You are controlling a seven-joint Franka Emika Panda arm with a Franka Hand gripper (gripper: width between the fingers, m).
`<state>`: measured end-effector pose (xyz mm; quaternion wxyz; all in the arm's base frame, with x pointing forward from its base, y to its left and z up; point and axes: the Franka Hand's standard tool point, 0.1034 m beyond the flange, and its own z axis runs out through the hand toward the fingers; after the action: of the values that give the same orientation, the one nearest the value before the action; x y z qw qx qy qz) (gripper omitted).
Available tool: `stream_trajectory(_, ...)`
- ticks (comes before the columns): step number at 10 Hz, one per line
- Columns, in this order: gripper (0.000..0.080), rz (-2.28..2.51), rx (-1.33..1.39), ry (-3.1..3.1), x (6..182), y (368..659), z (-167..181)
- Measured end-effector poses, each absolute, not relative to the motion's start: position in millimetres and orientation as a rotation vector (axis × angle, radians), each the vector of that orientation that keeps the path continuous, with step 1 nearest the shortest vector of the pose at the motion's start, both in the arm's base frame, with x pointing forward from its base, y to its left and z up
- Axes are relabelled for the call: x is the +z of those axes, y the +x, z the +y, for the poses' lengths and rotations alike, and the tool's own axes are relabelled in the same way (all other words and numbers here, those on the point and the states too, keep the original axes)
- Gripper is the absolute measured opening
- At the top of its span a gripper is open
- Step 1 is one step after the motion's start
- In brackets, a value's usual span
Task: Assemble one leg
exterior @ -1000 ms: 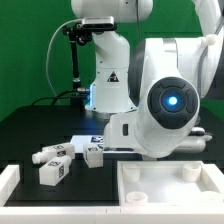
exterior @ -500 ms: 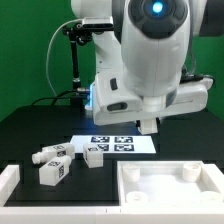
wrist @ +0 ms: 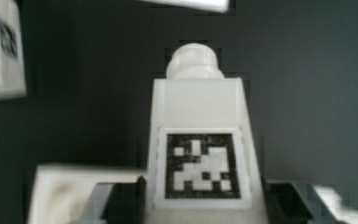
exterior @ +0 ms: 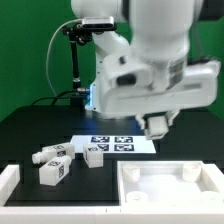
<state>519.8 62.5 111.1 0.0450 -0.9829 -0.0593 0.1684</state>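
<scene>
- My gripper [wrist: 197,198] pinches the small white blocky leg [wrist: 197,115] at its end that carries a black-and-white marker tag.
- The leg juts straight out from between my jaws, above the black table [exterior: 30,128].

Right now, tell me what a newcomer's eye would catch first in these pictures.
The bulky white arm fills the exterior view's upper centre and right, its claw hanging near the marker board. In the wrist view, a tagged white leg fills the frame, gripped in the claw. Three more legs lie loose left of the tray.
</scene>
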Motion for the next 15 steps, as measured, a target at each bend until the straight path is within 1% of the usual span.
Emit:
stream_trajectory(1,0.0285,-0.199,0.445,-3.011,124.0,531,69)
stream_trajectory(2,0.0287,-0.213,0.323,-3.029,133.0,545,75)
stream_trajectory(4,0.0287,-0.196,0.110,-3.059,128.9,548,69)
stream_trajectory(6,0.0287,-0.204,-0.082,-3.080,128.9,555,66)
stream_trajectory(7,0.0287,-0.255,-0.257,-3.092,129.9,572,69)
stream_trajectory(8,0.0287,-0.286,-0.338,-3.091,129.4,582,71)
stream_trajectory(10,0.0287,-0.303,-0.581,-3.075,139.6,611,69)
stream_trajectory(11,0.0287,-0.266,-0.677,-3.061,144.7,615,65)
stream_trajectory(13,0.0287,-0.270,-0.820,-3.052,141.5,613,58)
stream_trajectory(15,0.0287,-0.273,-0.814,-3.053,139.6,613,60)
